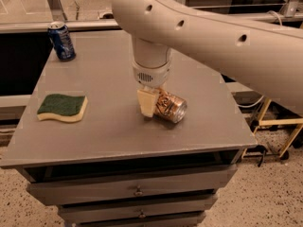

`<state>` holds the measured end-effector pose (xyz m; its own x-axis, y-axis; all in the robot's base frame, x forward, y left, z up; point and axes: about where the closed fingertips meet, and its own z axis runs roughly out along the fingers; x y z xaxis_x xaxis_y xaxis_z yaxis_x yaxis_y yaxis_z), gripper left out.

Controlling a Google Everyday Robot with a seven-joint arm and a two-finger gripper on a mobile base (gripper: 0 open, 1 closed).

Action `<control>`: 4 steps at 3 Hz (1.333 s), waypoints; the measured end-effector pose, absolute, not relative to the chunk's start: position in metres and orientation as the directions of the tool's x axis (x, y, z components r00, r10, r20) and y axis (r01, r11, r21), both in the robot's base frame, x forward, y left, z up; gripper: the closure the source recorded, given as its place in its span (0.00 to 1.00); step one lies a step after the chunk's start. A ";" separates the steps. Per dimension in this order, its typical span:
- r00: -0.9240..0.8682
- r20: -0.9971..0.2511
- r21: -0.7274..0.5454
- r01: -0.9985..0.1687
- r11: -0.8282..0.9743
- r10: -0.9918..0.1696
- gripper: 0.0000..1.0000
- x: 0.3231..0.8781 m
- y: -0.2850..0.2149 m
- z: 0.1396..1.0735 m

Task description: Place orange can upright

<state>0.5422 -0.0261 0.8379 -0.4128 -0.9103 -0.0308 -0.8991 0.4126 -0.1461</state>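
Note:
The orange can (171,108) lies on its side on the grey table (113,126), right of centre, with its silver end facing front right. My gripper (156,106) hangs straight down from the large white arm and sits over the can's left end, low at the tabletop. The can's left end is hidden behind the gripper.
A dark blue can (61,41) stands upright at the table's back left corner. A green and yellow sponge (62,108) lies at the left. The table has drawers below its front edge. A yellow frame (279,126) stands on the floor to the right.

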 end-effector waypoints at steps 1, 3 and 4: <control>-0.403 -0.034 -0.146 -0.903 0.403 -0.915 0.64 0.542 -0.025 0.844; -0.345 -0.114 -0.138 -0.923 0.359 -0.932 1.00 0.545 -0.025 0.888; -0.273 -0.220 -0.131 -0.943 0.305 -0.937 1.00 0.551 -0.021 0.924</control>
